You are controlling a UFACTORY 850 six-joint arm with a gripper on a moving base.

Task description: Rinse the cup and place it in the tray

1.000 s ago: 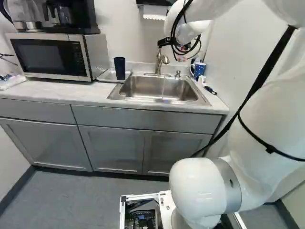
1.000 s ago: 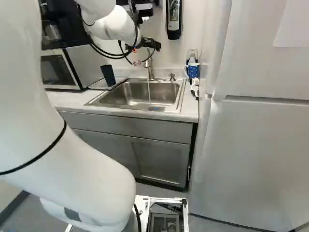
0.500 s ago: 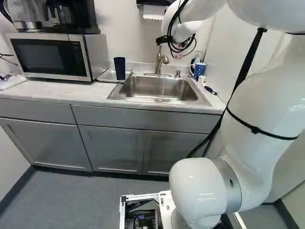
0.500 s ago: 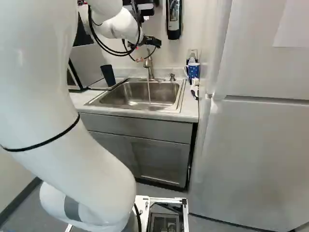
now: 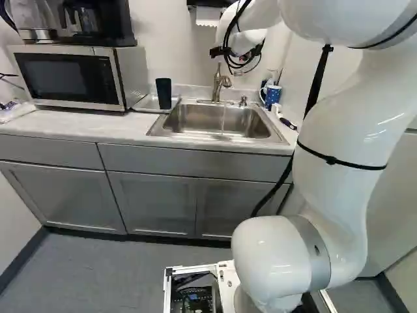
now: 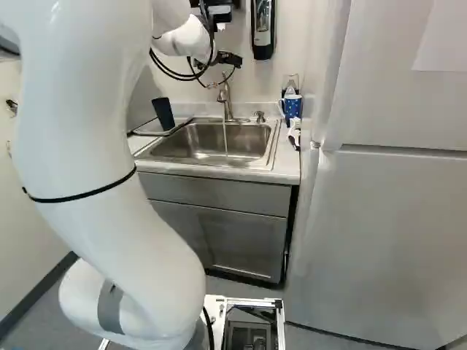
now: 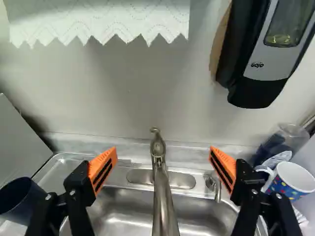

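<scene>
My gripper [image 5: 221, 51] is high above the back of the sink [image 5: 195, 118] in the left base view. In the wrist view the gripper [image 7: 163, 152] stands open, its orange-padded fingers wide apart, with the faucet [image 7: 161, 196] seen between them and nothing held. A thin stream of water [image 6: 225, 138] falls from the faucet into the sink. The dark blue cup [image 5: 163, 94] stands on the metal tray [image 5: 147, 104] left of the sink. From the wrist, the cup [image 7: 20, 200] shows its open mouth, outside one finger and apart from it.
A microwave [image 5: 71, 77] sits beyond the tray. Right of the sink are a blue patterned mug [image 7: 294, 181], a clear container [image 7: 290, 137] and a brush [image 5: 287, 123]. A soap dispenser [image 7: 266, 59] and paper towels [image 7: 98, 19] hang on the wall. A refrigerator [image 6: 394, 219] stands at the right.
The arm has swung leftward in the left base view, and the gripper has shifted slightly left there. The cup and tray have stayed in place, the gripper has stayed open, and the base has not moved.
</scene>
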